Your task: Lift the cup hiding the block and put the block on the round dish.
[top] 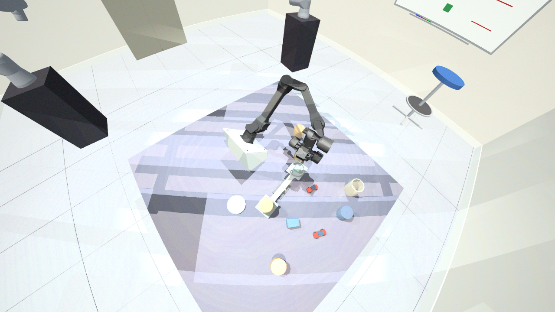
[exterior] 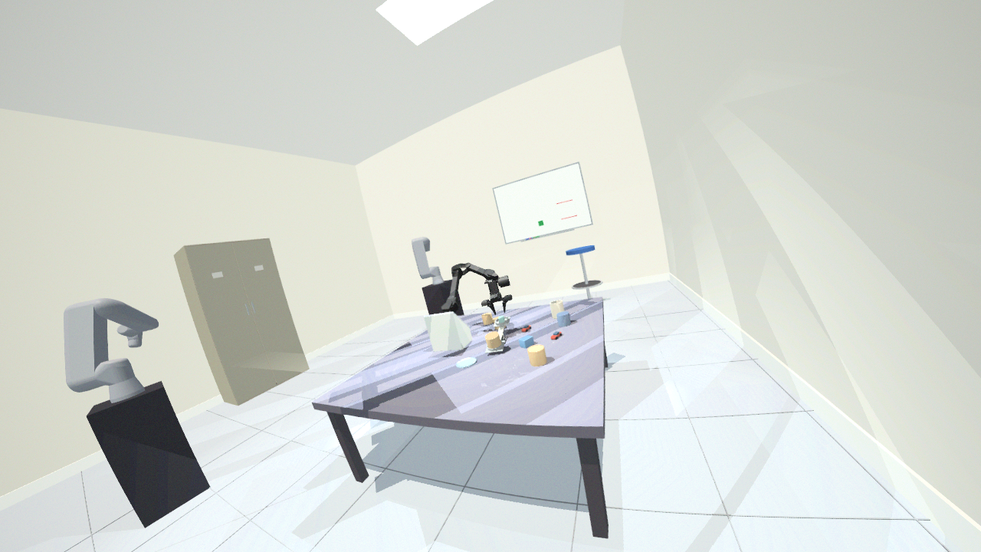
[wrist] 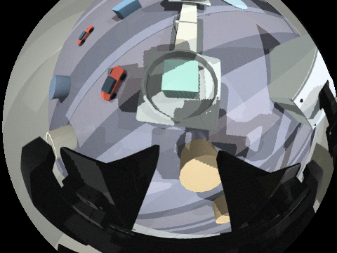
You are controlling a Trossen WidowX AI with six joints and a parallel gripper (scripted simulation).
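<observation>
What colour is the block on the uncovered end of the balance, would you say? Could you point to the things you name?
Pale mint green [top: 298,168] [wrist: 180,75]; it shows best in the wrist view.

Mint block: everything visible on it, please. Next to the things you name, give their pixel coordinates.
The mint block [top: 298,168] [wrist: 180,76] is a box-shaped solid, plain and matte-looking, with flat faces and straight edges. It sits uncovered inside the raised ring on the balance's end plate [wrist: 144,115], nearest the gripper [wrist: 189,153]. No finger touches it. Its underside is hidden.
</observation>
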